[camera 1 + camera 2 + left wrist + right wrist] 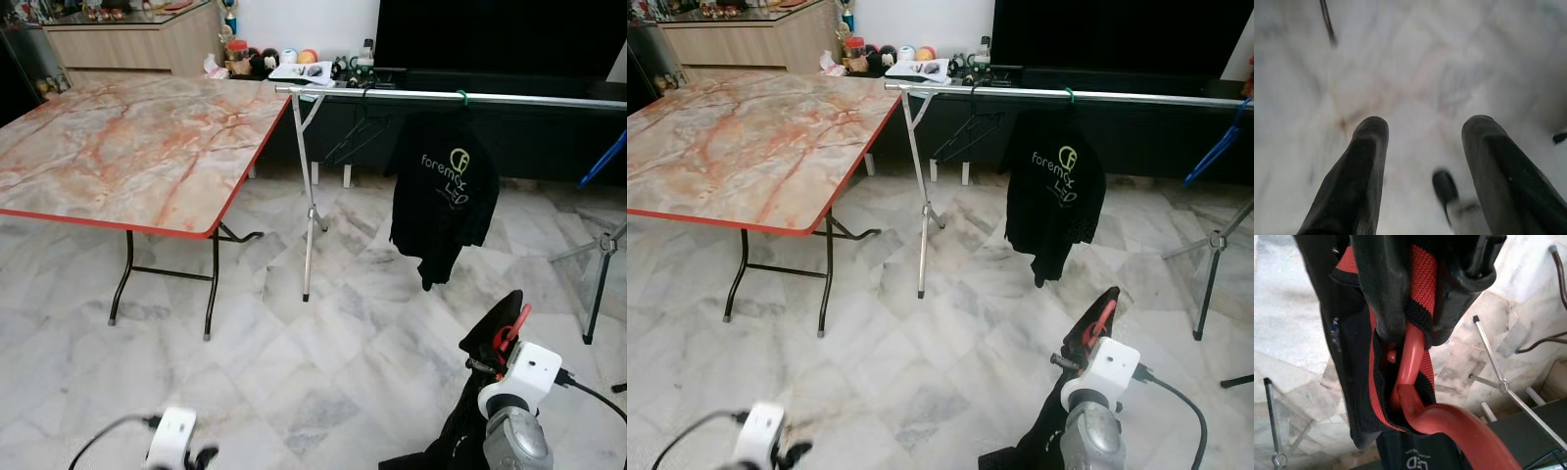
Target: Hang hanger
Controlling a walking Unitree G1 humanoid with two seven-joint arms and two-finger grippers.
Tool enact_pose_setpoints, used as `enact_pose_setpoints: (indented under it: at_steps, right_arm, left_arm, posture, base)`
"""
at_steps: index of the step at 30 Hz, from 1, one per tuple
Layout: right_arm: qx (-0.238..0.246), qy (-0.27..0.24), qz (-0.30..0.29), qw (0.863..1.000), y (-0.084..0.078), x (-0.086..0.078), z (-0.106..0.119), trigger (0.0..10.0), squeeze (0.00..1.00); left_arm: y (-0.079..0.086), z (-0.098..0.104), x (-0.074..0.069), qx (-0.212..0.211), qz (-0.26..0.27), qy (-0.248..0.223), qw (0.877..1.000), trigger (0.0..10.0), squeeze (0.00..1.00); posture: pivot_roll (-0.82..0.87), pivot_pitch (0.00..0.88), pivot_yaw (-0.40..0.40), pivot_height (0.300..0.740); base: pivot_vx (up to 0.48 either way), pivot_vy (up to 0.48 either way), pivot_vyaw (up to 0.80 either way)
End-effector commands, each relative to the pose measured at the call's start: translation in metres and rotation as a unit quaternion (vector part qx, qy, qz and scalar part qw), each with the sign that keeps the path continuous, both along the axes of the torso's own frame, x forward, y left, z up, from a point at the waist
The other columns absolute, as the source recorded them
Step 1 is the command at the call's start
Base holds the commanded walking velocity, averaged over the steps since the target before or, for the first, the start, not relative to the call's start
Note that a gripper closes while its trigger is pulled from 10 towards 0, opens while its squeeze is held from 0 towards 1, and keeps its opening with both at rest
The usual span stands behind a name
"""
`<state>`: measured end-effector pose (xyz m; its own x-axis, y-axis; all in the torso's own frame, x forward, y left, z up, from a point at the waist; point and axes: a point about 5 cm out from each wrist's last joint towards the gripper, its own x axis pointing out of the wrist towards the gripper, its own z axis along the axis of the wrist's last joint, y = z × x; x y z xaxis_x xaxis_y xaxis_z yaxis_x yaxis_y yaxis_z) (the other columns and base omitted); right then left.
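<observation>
Both head eyes look forward and down over the tabletop (127, 147) and clothes rail (1068, 95); wrist cameras look closely along their fingers.

Red plastic hanger (1422, 396) inside a black, red-trimmed garment (1359, 382), well short of the silver rail (470, 96).

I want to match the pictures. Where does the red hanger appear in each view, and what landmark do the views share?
Left eye view: red hanger at lower right, in the right claw.
Right eye view: lower right, again above the white wrist.
Right wrist view: centre to lower right, hook through the black and red collar.
Left wrist view: not in it.
Shared landmark: the hanging black shirt, also at the right wrist view's bottom edge.
</observation>
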<state>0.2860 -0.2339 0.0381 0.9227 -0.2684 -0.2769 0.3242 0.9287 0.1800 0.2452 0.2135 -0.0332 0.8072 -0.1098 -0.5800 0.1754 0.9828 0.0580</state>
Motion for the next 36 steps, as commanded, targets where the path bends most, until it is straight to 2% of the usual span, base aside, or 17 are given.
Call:
enact_pose_setpoints:
  at_steps: [1, 5, 13, 15, 16, 18, 20, 21, 22, 23, 24, 25, 26, 27, 30, 31, 36]
  right_arm:
    - [-0.020, 0.007, 0.018, 1.000, -0.004, 0.006, 0.005, 10.0, 0.00]
    - [-0.092, 0.069, 0.111, 0.987, -0.010, 0.016, 0.009, 10.0, 0.00]
    - [-0.144, 0.068, 0.244, 0.957, 0.001, 0.034, 0.029, 10.0, 0.00]
    - [-0.165, 0.066, 0.303, 0.936, 0.009, 0.041, 0.038, 10.0, 0.00]
    - [-0.165, 0.066, 0.303, 0.936, 0.009, 0.041, 0.038, 10.0, 0.00]
    - [-0.204, 0.063, 0.398, 0.892, 0.023, 0.046, 0.048, 10.0, 0.00]
    - [-0.211, 0.065, 0.436, 0.872, 0.029, 0.046, 0.051, 10.0, 0.00]
    - [-0.229, 0.075, 0.485, 0.841, 0.034, 0.044, 0.051, 10.0, 0.00]
    - [-0.229, 0.075, 0.485, 0.841, 0.034, 0.044, 0.051, 10.0, 0.00]
    - [-0.236, 0.084, 0.505, 0.826, 0.035, 0.042, 0.050, 10.0, 0.00]
    - [-0.247, 0.096, 0.529, 0.806, 0.037, 0.039, 0.047, 10.0, 0.00]
    - [-0.269, 0.113, 0.577, 0.763, 0.038, 0.033, 0.044, 10.0, 0.00]
    - [-0.269, 0.113, 0.577, 0.763, 0.038, 0.033, 0.044, 10.0, 0.00]
    - [-0.276, 0.116, 0.604, 0.739, 0.039, 0.030, 0.043, 10.0, 0.00]
    - [-0.271, 0.113, 0.619, 0.728, 0.042, 0.030, 0.044, 10.0, 0.00]
    - [-0.274, 0.112, 0.639, 0.710, 0.045, 0.029, 0.046, 10.0, 0.00]
    - [-0.275, 0.115, 0.682, 0.668, 0.051, 0.027, 0.050, 10.0, 0.00]
  left_arm:
    - [0.001, 0.012, 0.012, -0.004, -0.006, -0.034, 0.999, 10.0, 0.00]
    - [-0.006, 0.047, 0.044, 0.012, -0.075, -0.122, 0.990, 10.0, 0.00]
    - [-0.024, 0.083, 0.065, 0.026, -0.194, -0.189, 0.962, 10.0, 0.00]
    - [-0.031, 0.096, 0.070, 0.033, -0.243, -0.208, 0.947, 10.0, 0.00]
    - [-0.031, 0.096, 0.070, 0.033, -0.243, -0.208, 0.947, 10.0, 0.00]
    - [-0.045, 0.107, 0.068, 0.043, -0.338, -0.210, 0.916, 10.0, 0.00]
    - [-0.049, 0.108, 0.065, 0.052, -0.386, -0.198, 0.899, 10.0, 0.00]
    - [-0.051, 0.109, 0.059, 0.076, -0.444, -0.177, 0.875, 10.0, 0.00]
    - [-0.051, 0.109, 0.059, 0.076, -0.444, -0.177, 0.875, 10.0, 0.00]
    - [-0.051, 0.109, 0.058, 0.088, -0.463, -0.170, 0.865, 10.0, 0.00]
    - [-0.051, 0.109, 0.056, 0.101, -0.483, -0.163, 0.854, 10.0, 0.00]
    - [-0.051, 0.113, 0.055, 0.117, -0.514, -0.154, 0.836, 10.0, 0.00]
    - [-0.051, 0.113, 0.055, 0.117, -0.514, -0.154, 0.836, 10.0, 0.00]
    - [-0.051, 0.116, 0.054, 0.120, -0.529, -0.147, 0.827, 10.0, 0.00]
    - [-0.052, 0.118, 0.053, 0.108, -0.542, -0.135, 0.822, 10.0, 0.00]
    - [-0.052, 0.119, 0.051, 0.093, -0.553, -0.117, 0.819, 10.0, 0.00]
    - [-0.054, 0.115, 0.048, 0.105, -0.576, -0.092, 0.806, 10.0, 0.00]
  posture:
    - [0.03, 0.045, 0.027, 0.740]
    - [0.03, 0.043, 0.030, 0.740]
    - [0.04, 0.042, 0.030, 0.740]
    - [0.04, 0.038, 0.036, 0.740]
    - [0.04, 0.038, 0.036, 0.740]
    - [0.04, 0.031, 0.040, 0.740]
    - [0.04, 0.029, 0.041, 0.740]
    - [0.05, 0.027, 0.041, 0.740]
    - [0.05, 0.027, 0.041, 0.740]
    - [0.05, 0.027, 0.041, 0.740]
    - [0.05, 0.027, 0.041, 0.740]
    - [0.05, 0.020, 0.040, 0.740]
    - [0.05, 0.020, 0.040, 0.740]
    - [0.05, 0.020, 0.040, 0.740]
    - [0.06, 0.016, 0.039, 0.740]
    - [0.06, 0.016, 0.039, 0.740]
    - [0.08, 0.025, 0.030, 0.740]
  base:
    - [0.000, 0.000, 0.00]
    - [0.000, 0.000, 0.00]
    - [0.000, 0.000, 0.00]
    - [0.000, 0.000, 0.00]
    - [0.000, 0.000, 0.00]
    - [0.000, 0.000, 0.00]
    - [0.000, 0.000, 0.00]
    - [0.000, 0.000, 0.00]
    - [0.000, 0.000, 0.00]
    - [0.000, 0.000, 0.00]
    - [0.000, 0.000, 0.00]
    - [0.000, 0.000, 0.00]
    - [0.000, 0.000, 0.00]
    - [0.000, 0.000, 0.00]
    - [0.000, 0.000, 0.00]
    - [0.000, 0.000, 0.00]
    - [0.000, 0.000, 0.00]
